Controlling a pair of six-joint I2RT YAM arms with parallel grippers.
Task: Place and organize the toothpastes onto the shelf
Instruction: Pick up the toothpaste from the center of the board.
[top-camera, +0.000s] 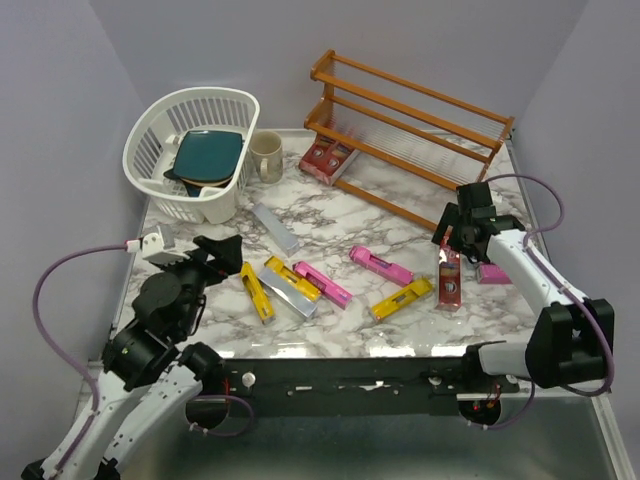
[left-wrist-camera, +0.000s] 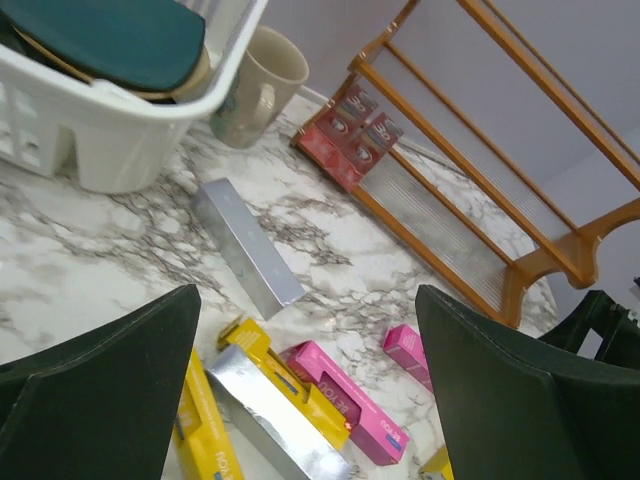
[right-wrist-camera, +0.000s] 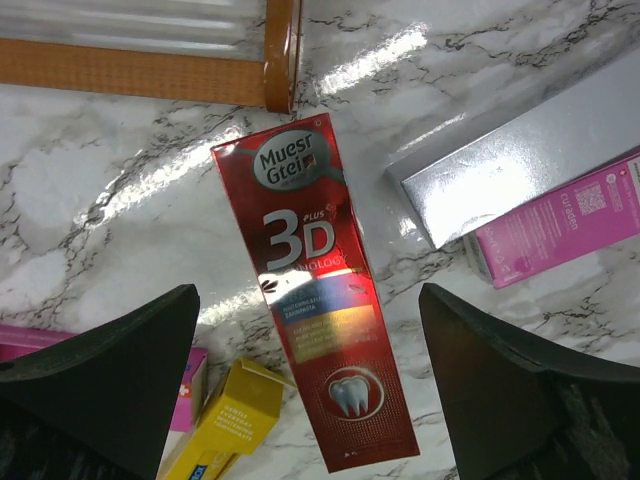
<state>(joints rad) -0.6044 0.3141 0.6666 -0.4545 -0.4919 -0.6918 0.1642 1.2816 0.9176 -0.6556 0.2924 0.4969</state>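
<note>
Toothpaste carton (right-wrist-camera: 320, 300), red, lies flat between right fingers (right-wrist-camera: 100, 370), spread apart; left fingers (left-wrist-camera: 100, 390) likewise.

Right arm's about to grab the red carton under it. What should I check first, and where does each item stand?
1. Right gripper open: ok.
2. Red carton lying flat, centred below it: ok.
3. Clearance: yellow carton crowds the red one's end: cannot tell.
4. Silver carton apart from it: ok.
5. Shelf has room beside its two red cartons: ok.
6. Left gripper open, well apart from the right gripper: ok.
</note>
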